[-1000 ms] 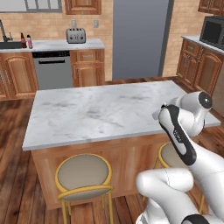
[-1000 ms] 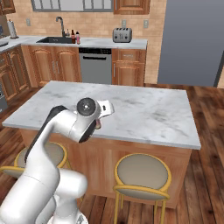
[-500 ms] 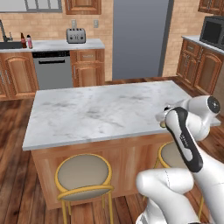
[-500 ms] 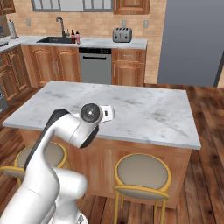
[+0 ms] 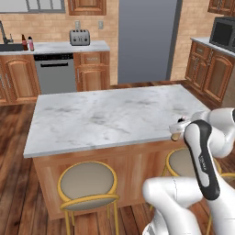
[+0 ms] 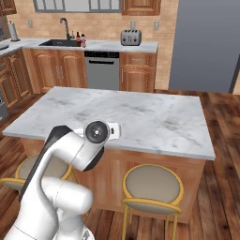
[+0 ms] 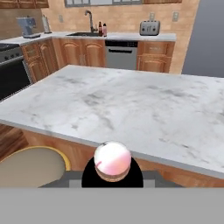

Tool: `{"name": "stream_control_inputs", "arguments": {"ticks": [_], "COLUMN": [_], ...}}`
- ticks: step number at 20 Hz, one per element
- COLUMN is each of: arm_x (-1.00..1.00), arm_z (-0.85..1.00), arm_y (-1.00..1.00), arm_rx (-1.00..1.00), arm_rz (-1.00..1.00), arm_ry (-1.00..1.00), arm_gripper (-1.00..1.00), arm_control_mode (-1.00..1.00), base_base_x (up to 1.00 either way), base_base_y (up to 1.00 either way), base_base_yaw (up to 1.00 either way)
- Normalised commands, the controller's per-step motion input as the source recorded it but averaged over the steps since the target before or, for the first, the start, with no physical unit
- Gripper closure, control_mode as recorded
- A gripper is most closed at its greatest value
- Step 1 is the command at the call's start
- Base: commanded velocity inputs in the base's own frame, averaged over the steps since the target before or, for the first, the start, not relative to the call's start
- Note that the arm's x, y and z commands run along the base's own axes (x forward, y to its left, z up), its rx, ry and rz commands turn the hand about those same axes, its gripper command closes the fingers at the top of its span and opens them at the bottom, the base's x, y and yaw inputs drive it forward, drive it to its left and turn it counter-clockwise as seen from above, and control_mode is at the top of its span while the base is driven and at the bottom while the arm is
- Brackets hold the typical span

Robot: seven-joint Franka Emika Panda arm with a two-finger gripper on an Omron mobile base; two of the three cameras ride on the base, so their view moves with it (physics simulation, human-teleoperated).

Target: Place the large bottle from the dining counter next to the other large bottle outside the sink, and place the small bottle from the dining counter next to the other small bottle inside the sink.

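Observation:
My gripper point(image 7: 112, 171) is shut on a bottle point(image 7: 112, 160), which I see from above as a round whitish-pink top between the dark fingers. The frames do not show whether it is the large or the small one. In the left base view the gripper point(image 5: 178, 130) hangs over the near right edge of the marble dining counter point(image 5: 105, 114) with the bottle point(image 5: 176, 135) in it. Far off, by the sink point(image 7: 83, 33), a dark bottle point(image 7: 100, 28) and a reddish bottle point(image 7: 104, 29) stand side by side on the worktop. The same pair, dark bottle point(image 5: 24, 42) and reddish bottle point(image 5: 30, 43), appears in the left base view.
Two round yellow-framed stools point(image 5: 88, 183) point(image 6: 152, 183) stand under the counter's near edge. A toaster point(image 5: 79, 37) sits on the back worktop just right of the dishwasher point(image 5: 54, 73). A grey fridge point(image 5: 146, 41) stands behind the island, and a microwave point(image 5: 224, 32) at the right.
The arm has drawn back toward the near edge of the dining counter, carrying the bottle with it. The grip has stayed shut.

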Motion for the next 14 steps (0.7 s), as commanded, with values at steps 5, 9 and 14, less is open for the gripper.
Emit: {"name": "stream_control_inputs", "arguments": {"ticks": [5, 9, 14], "arm_x": [-0.25, -0.21, -0.06], "arm_z": [-0.16, -0.11, -0.02], "arm_y": [0.17, 0.18, 0.05], "arm_rx": [0.0, 0.0, 0.0], "arm_rz": [0.03, 0.04, 0.02], "arm_ry": [0.03, 0.04, 0.02], "arm_gripper": [1.0, 1.0, 1.0], "arm_control_mode": [-1.0, -1.0, -1.0], "base_base_x": [0.0, 0.0, 0.0], "base_base_y": [0.0, 0.0, 0.0], "base_base_yaw": [0.0, 0.0, 0.0]}}
